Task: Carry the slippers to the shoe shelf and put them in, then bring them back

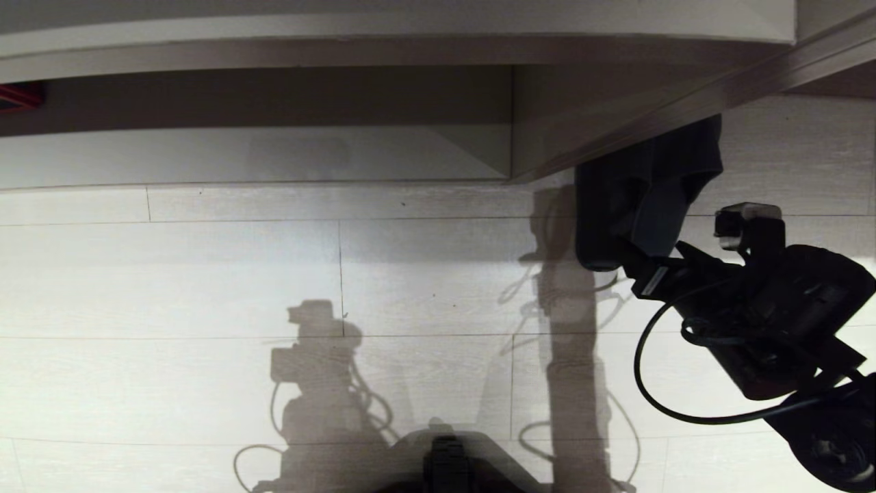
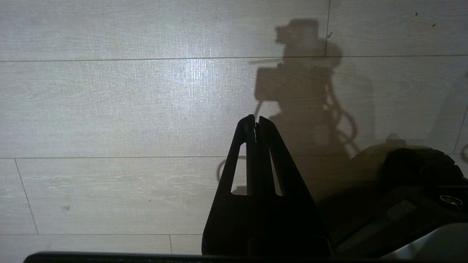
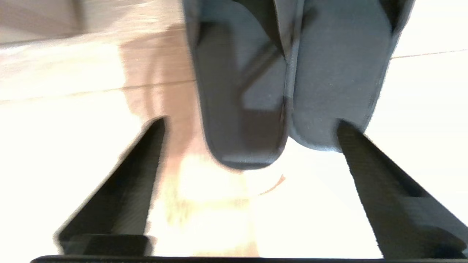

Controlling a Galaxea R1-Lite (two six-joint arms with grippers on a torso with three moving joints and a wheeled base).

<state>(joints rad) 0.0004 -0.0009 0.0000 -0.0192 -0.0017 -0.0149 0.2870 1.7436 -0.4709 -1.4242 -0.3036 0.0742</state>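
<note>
Right tool (image 3: 248, 128) w/ fingers spread wide, straddling the heel ends of the slippers (image 3: 289, 80), not gripping yet. Pair lies side by side on the floor (image 1: 274, 274), toes under the shoe shelf (image 1: 274, 157) edge. Prob light, soft, squashy; pinch both heels together. Left tool (image 2: 256, 124) closed, parked.

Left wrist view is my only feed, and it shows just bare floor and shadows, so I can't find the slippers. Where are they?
Observer: The slippers lie side by side on the floor at the robot's right, toe ends at the edge of the built-in unit.
Operator: Does the right gripper have them?
Observer: Not yet. The right gripper is open, with one of its fingers on each side of the heel ends.
</note>
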